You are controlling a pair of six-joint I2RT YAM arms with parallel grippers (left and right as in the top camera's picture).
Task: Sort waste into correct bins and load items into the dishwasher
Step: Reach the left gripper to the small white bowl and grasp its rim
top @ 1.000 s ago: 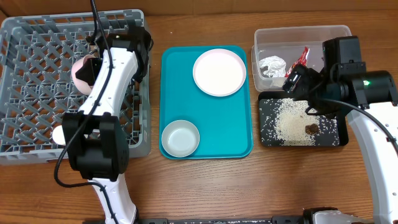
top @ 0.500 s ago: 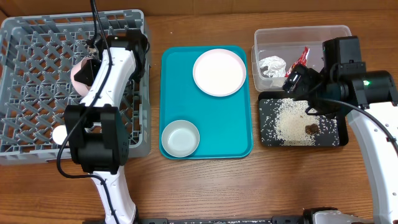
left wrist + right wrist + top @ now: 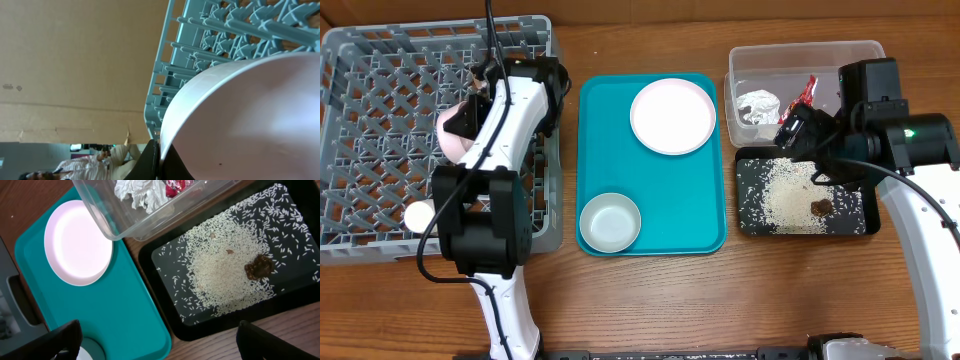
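Over grey rack (image 3: 380,150), left pincer (image 3: 159,156) clamps pink bowl (image 3: 250,120) tipped sideways; right pincer (image 3: 160,340) apart.

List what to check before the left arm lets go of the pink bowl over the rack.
1. Left end effector shut on the rim of the small pale pinkish bowl: ok.
2. Bowl is over the grey lattice plastic dish rack: ok.
3. Bowl is seated between the pegs: cannot tell.
4. White cup in the rack sits apart from the bowl: ok.
5. Right end effector is open, empty and above the shallow black rectangular tray: ok.
6. Large flat white plate and greyish-white bowl loaded: not ok, both lie on the teal serving tray.
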